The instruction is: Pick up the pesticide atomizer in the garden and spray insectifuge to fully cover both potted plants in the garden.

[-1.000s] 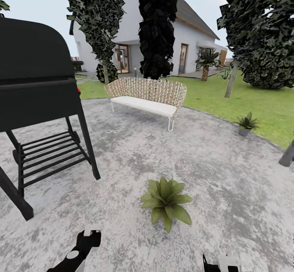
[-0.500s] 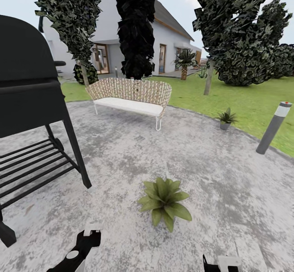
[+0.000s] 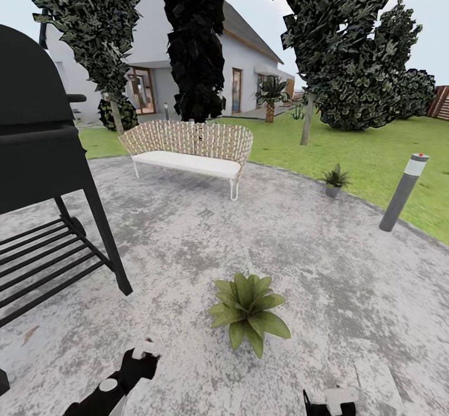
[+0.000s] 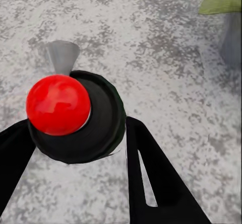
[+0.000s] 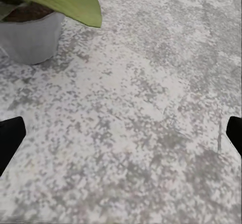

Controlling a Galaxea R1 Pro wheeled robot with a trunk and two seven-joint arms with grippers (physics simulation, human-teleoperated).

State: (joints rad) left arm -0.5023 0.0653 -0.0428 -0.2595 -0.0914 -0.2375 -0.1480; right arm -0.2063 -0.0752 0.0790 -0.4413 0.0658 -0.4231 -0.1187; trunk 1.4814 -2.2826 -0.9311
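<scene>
Now the view has swung right, grill (image 3: pixel 43 148) nearer the edge

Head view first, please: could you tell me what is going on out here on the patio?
The robot stands on the stone patio, facing a potted plant just ahead. Its left gripper has its jaws around what looks like the atomizer, a dark round bottle with a red top. The right gripper holds nothing, jaws wide apart. The second plant sits at the patio's far edge by the lawn. No spray is visible.
</scene>
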